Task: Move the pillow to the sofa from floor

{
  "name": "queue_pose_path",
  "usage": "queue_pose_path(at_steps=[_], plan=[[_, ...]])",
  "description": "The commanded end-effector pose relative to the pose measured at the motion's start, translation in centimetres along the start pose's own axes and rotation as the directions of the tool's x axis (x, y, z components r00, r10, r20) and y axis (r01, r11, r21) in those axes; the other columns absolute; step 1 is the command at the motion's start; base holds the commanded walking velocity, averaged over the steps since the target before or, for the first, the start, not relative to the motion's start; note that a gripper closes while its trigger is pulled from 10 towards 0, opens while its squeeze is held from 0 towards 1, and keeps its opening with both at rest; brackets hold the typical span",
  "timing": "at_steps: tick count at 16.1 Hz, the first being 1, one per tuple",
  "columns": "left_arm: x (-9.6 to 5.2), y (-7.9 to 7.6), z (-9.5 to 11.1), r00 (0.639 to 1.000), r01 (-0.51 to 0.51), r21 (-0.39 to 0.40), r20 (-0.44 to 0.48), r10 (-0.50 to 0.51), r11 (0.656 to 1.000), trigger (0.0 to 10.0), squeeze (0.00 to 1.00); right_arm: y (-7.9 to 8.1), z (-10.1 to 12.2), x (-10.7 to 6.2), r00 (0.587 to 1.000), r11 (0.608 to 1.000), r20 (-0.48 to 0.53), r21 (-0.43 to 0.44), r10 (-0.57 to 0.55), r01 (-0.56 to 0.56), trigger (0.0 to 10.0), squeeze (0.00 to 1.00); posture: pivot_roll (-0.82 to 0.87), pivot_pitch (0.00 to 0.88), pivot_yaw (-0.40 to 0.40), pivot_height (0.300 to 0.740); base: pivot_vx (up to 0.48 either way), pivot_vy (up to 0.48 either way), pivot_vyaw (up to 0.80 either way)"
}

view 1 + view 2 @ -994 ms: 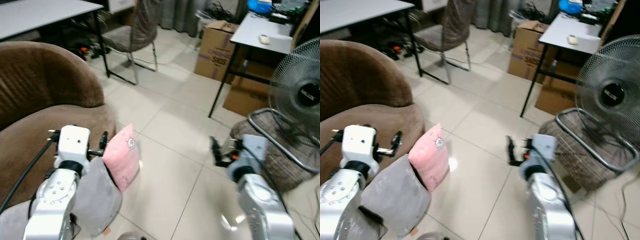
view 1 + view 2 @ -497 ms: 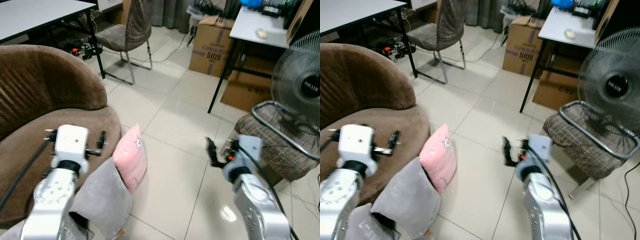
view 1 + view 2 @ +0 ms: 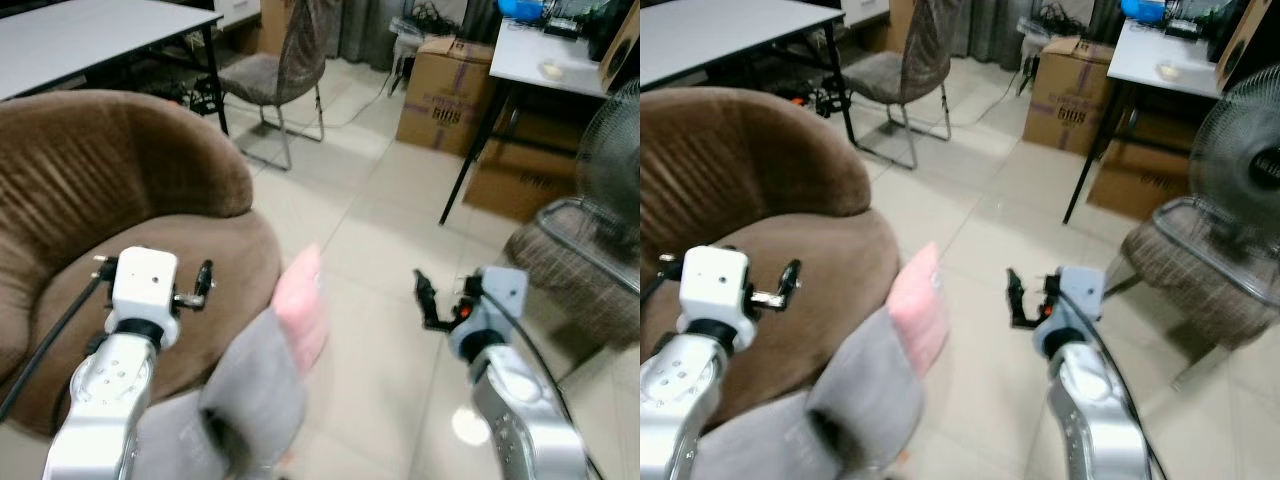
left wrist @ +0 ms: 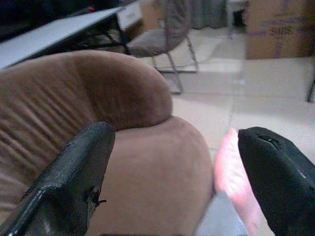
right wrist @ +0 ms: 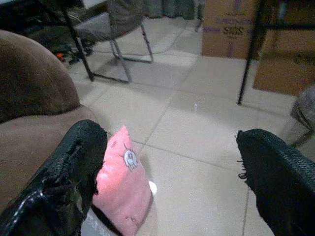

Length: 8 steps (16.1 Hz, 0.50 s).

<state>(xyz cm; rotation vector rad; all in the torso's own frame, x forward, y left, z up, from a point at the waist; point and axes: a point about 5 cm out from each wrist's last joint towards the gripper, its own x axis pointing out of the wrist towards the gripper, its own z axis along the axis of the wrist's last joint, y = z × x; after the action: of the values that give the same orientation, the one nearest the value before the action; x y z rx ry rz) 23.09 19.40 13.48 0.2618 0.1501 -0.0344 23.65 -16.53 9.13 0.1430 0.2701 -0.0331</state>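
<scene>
A pink pillow point(image 3: 303, 305) stands on edge on the tiled floor, leaning against the front of the brown sofa point(image 3: 120, 200); it is blurred in the eye views and sharp in the right wrist view point(image 5: 123, 189). A grey pillow point(image 3: 255, 400) lies against it, nearer to me. My left gripper point(image 4: 174, 135) is open above the sofa's seat, left of the pink pillow, holding nothing. My right gripper point(image 3: 428, 300) is open above the bare floor, to the right of the pillow and apart from it.
A chair point(image 3: 290, 60) and a cardboard box point(image 3: 440, 90) stand farther back. A white table point(image 3: 560, 70) is at the far right, with a fan point(image 3: 610, 170) and a metal-framed seat point(image 3: 580, 270) below it. Another white table point(image 3: 90, 40) sits behind the sofa.
The whole view has swung, so the sofa takes up more of the picture and the pillows look blurred. Both grippers keep the same open pose in front of me.
</scene>
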Motion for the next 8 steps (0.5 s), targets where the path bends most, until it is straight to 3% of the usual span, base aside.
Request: queue_pose_path(at_steps=[1,8], plan=[[-0.09,0.15,0.43,1.000,-0.005,0.026,0.016,0.005,1.000,10.0,0.00,-0.02,0.33,0.04,1.000,1.000,0.008,0.003,-0.004,0.004,10.0,0.00,0.10,0.000,-0.001,0.740,0.000,0.000,0.00],[-0.06,0.24,0.26,1.000,-0.014,0.010,0.010,0.014,1.000,10.0,0.00,-0.18,-0.08,0.02,1.000,1.000,0.000,0.004,-0.011,0.011,10.0,0.00,0.10,0.000,-0.001,0.740,0.000,0.000,0.00]])
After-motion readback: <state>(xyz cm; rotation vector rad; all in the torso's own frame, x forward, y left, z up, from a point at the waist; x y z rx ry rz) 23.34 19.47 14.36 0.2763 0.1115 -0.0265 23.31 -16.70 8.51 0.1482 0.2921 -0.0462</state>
